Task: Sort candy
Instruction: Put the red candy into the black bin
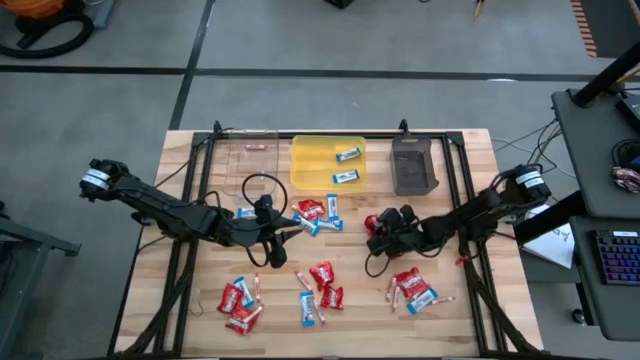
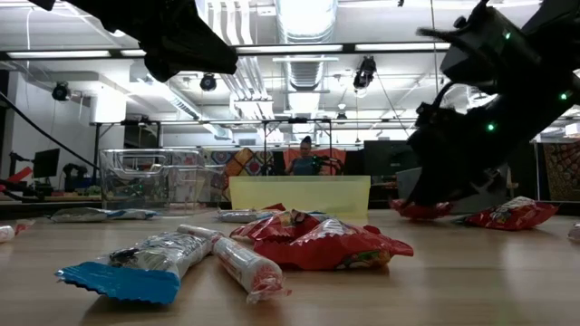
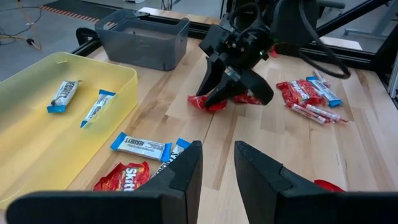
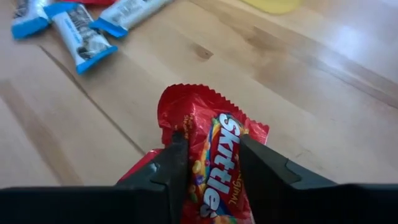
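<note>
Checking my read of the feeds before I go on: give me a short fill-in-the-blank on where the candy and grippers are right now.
1. The right gripper has its fingers on either side of a ____ Skittles packet.
2. The yellow tray holds ____ blue-and-white bars.
3. The left gripper holds ____ between its parted fingers.
4. The dark tray sits to the ____ of the yellow tray in the high view.

Missing words: red; two; nothing; right

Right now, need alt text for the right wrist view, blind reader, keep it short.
The right gripper has its two dark fingers on either side of a red Skittles packet lying on the wooden table. Farther off lie blue-and-white bars, and an edge of the yellow tray shows beyond them.
</note>
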Robot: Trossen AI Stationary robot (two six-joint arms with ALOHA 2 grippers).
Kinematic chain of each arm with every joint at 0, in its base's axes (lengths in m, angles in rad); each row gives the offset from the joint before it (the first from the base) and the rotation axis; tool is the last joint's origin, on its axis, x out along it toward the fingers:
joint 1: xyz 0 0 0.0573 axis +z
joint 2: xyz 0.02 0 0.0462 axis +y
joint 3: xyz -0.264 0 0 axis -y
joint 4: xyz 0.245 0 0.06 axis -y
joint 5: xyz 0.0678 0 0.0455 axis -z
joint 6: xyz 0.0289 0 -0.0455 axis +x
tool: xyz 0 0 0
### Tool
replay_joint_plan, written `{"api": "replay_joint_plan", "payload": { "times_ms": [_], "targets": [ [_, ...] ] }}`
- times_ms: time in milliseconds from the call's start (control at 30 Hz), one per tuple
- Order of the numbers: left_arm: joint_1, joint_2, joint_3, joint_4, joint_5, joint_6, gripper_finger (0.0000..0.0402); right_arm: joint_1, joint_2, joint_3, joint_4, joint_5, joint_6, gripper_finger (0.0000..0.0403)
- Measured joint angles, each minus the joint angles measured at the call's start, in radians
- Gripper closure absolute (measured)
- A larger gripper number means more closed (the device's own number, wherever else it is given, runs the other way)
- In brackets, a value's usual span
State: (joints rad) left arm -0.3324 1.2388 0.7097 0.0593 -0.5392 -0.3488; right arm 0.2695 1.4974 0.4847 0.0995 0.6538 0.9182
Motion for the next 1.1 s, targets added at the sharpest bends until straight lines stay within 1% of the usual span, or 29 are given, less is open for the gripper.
{"api": "replay_joint_plan", "payload": {
  "times_ms": [200, 467, 567, 667, 800, 867, 933, 1100],
  "targets": [
    [-0.002, -0.011, 0.000, 0.000, 0.000, 0.000, 0.0324, 0.000, -0.066, 0.000, 0.007, 0.012, -0.018, 0.0296],
    [-0.016, -0.035, 0.000, -0.002, 0.000, 0.019, 0.0324, -0.008, -0.204, 0.000, 0.011, 0.021, -0.084, 0.0339],
    [-0.018, -0.038, 0.000, -0.002, 0.000, 0.026, 0.0324, -0.008, -0.252, 0.000, 0.009, 0.012, -0.160, 0.0353],
    [-0.020, -0.040, 0.000, -0.011, 0.009, 0.026, 0.0324, -0.008, -0.289, 0.000, 0.011, -0.056, -0.350, 0.0359],
    [-0.023, -0.041, 0.000, -0.016, 0.027, 0.026, 0.0324, -0.008, -0.301, 0.000, 0.009, -0.162, -0.565, 0.0345],
    [-0.025, -0.041, 0.000, -0.016, 0.027, 0.026, 0.0324, -0.008, -0.293, 0.000, 0.009, -0.199, -0.613, 0.0326],
    [-0.025, -0.041, 0.000, -0.015, 0.027, 0.026, 0.0324, -0.008, -0.278, 0.001, 0.009, -0.198, -0.620, 0.0303],
    [-0.025, -0.041, 0.000, -0.001, 0.026, 0.026, 0.0324, -0.008, -0.200, 0.001, 0.011, -0.111, -0.590, 0.0252]
  ]
}}
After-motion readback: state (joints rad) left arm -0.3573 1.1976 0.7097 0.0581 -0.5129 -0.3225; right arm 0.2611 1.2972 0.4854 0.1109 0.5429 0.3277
